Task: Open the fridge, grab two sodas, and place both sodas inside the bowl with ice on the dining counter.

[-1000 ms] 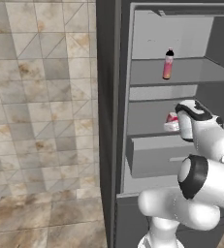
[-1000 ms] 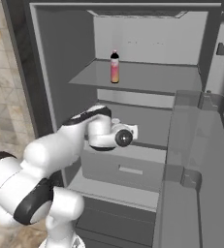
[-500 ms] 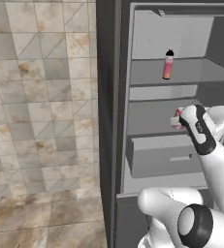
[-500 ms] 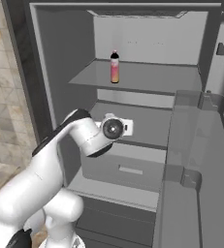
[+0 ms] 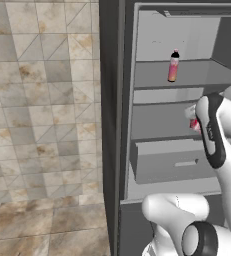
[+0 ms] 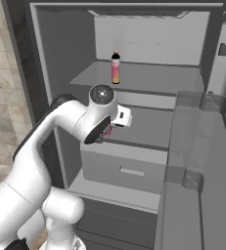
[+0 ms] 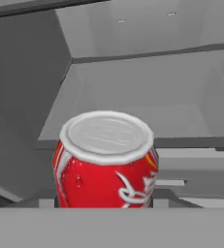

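Beige stone tiles cover the wall and floor to the left, and the fridge (image 5: 112,125) stands open, its pale grey shelves bare apart from the drinks. On the upper shelf (image 6: 148,78) a slim pink-orange bottle (image 6: 115,68) with a black cap stands upright, close to the front edge. Lower down, the gripper (image 6: 115,122) is just in front of the middle shelf, above the drawer (image 6: 126,168). In the hand view a red soda can (image 7: 105,160) with a silver top sits close to the camera. The fingertips are hidden, so I cannot tell for sure whether the can is clamped or just between them. From where I stand it looks like the first soda being drawn out. Best to keep it upright and pull straight back, clear of the shelf lip and the door bins (image 6: 195,146) on the right.
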